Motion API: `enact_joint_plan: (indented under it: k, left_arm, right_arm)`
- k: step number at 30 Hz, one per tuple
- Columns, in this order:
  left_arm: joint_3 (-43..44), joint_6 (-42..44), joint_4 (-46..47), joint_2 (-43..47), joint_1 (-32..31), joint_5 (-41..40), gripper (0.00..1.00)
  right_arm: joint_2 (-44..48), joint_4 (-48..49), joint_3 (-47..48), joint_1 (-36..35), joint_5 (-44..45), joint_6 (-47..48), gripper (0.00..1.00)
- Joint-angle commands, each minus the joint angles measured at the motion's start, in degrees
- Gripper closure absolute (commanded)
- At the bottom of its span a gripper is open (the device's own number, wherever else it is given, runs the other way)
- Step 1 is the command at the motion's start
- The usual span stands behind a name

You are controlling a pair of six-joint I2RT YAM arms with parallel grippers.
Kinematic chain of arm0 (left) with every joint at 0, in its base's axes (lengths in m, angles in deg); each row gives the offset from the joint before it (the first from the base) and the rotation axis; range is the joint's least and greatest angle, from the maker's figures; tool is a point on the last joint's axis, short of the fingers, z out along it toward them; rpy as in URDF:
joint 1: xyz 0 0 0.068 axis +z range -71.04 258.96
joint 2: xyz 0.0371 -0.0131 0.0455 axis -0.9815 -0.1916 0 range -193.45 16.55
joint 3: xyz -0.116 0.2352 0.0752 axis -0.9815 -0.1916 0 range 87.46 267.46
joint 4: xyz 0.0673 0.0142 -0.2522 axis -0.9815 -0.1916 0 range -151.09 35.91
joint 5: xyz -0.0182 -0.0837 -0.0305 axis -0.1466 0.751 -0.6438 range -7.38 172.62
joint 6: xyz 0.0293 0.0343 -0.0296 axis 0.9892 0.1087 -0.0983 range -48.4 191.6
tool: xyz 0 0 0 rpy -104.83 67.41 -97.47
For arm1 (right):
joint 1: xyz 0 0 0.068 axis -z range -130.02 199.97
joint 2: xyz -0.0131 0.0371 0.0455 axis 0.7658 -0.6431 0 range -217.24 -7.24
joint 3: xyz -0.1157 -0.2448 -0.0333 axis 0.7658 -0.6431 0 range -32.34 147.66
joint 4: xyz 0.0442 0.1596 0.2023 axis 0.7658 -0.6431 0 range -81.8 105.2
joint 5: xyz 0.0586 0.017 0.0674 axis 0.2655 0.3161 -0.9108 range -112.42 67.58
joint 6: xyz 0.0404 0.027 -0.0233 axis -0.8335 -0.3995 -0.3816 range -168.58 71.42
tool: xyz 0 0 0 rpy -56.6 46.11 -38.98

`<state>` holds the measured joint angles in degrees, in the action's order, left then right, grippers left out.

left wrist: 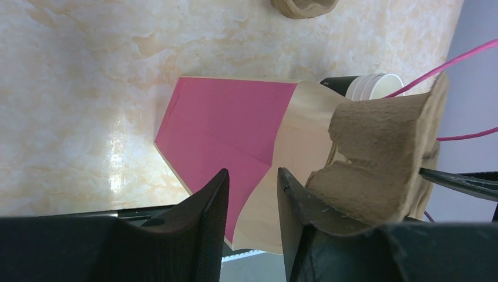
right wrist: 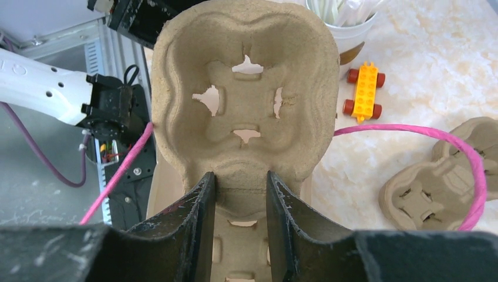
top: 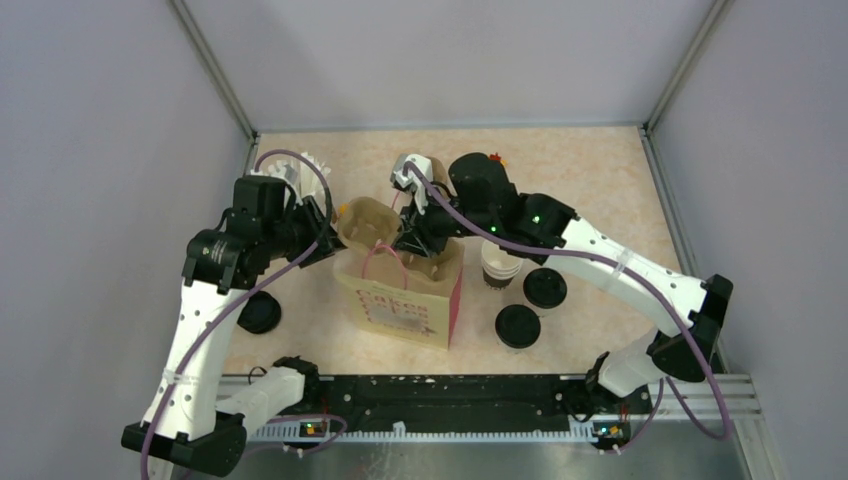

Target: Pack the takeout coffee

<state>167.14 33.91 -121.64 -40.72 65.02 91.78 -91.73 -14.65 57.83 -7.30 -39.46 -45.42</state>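
Note:
A stack of takeout coffee cups [top: 497, 265] stands right of the paper bag [top: 400, 305], white rim up [left wrist: 376, 85]. Two black lids [top: 545, 288] [top: 517, 327] lie beside it and a third lid [top: 259, 313] lies left of the bag. My right gripper [top: 415, 240] [right wrist: 240, 175] is shut on the middle ridge of the brown pulp cup tray [right wrist: 246, 70], which hangs tilted over the bag's mouth. My left gripper [top: 325, 232] [left wrist: 253, 173] is open at the tray's left end. Nothing is between its fingers, and the tray [left wrist: 382, 158] lies against the outside of one.
A beige cup of white sticks [right wrist: 346, 23] and a yellow toy car [right wrist: 364, 91] stand at the back. Spare pulp trays [right wrist: 423, 194] lie on the table behind the bag. Pink bag handles [right wrist: 411, 132] loop near the tray. Grey walls enclose the table.

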Motion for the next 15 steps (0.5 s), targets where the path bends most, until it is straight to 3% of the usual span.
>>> enact_joint_plan:
  k: [1, 15]
  left_arm:
    - [0.1, 1.0, 0.7, 0.2, 0.3, -0.6, 0.59]
    - [-2.7, 1.0, 2.5, 1.5, 0.3, 1.0, 0.64]
  right_arm:
    - [2.4, 6.7, 0.2, -0.7, 0.1, -1.5, 0.76]
    - [5.4, 8.4, -7.9, -0.7, 0.7, -1.2, 0.77]
